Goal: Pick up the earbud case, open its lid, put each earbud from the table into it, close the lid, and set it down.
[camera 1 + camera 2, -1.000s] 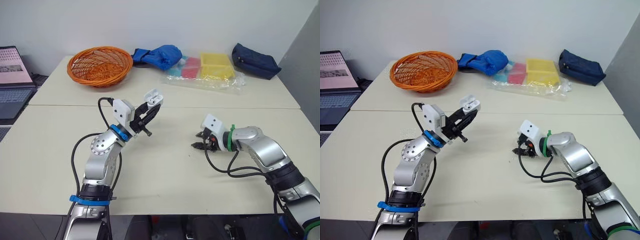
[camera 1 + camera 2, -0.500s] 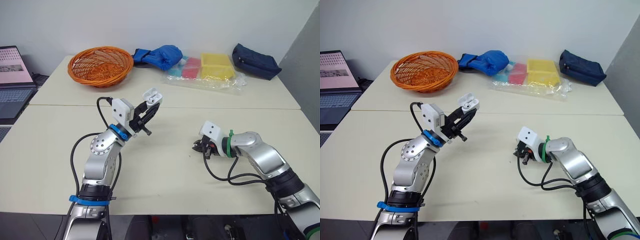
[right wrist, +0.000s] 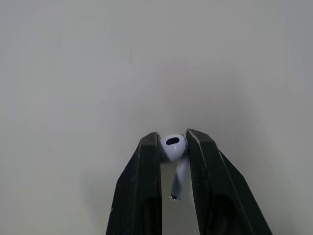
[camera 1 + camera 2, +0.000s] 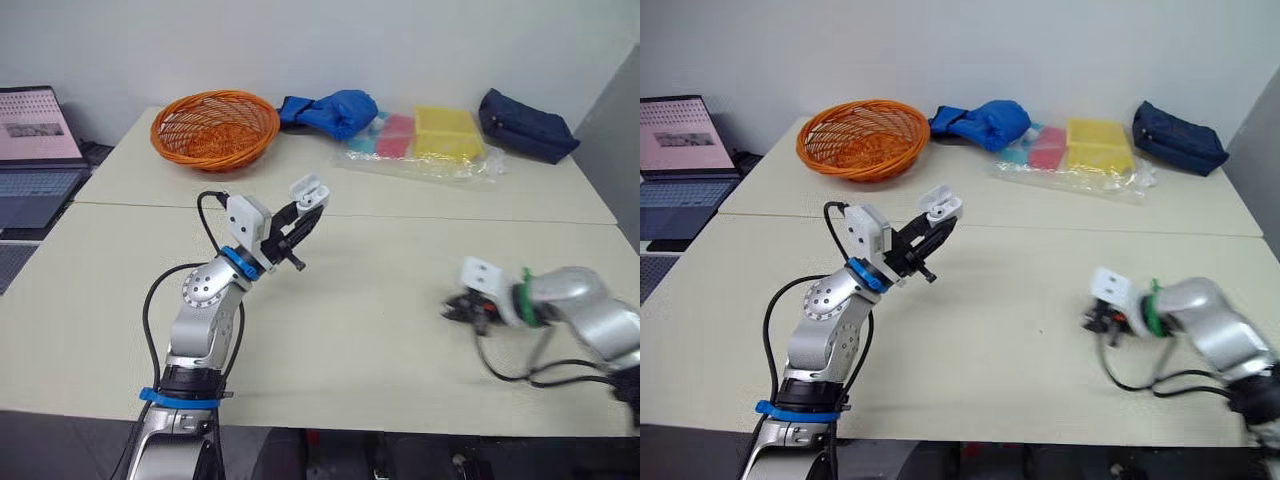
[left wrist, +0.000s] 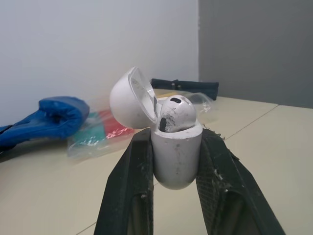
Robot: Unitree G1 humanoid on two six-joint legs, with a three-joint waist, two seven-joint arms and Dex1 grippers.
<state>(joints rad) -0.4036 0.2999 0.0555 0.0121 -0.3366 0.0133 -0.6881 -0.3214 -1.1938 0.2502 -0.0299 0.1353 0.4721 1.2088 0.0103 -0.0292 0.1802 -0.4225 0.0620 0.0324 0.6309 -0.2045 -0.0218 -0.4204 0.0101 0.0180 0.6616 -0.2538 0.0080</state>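
The white earbud case (image 5: pixel 176 161) is held upright above the table, my left gripper (image 4: pixel 300 212) shut on its body. Its lid (image 5: pixel 128 97) is tipped open, and one white earbud (image 5: pixel 176 113) sits in the case. In the head views the case (image 4: pixel 307 190) hangs over the middle-left of the table. My right gripper (image 4: pixel 455 308) is low over the table at the right, shut on a second white earbud (image 3: pixel 173 146). The earbud's stem points back between the fingers (image 3: pixel 146 186).
An orange basket (image 4: pixel 215 128) stands at the back left, with a blue cloth (image 4: pixel 330 108) beside it. A clear bag with yellow and pink items (image 4: pixel 430 140) and a navy pouch (image 4: pixel 525 125) lie at the back right. A laptop (image 4: pixel 40 140) sits far left.
The camera has shifted a little. My right gripper has moved to the right and nearer the front edge with the earbud in it. The left gripper and case have stayed put.
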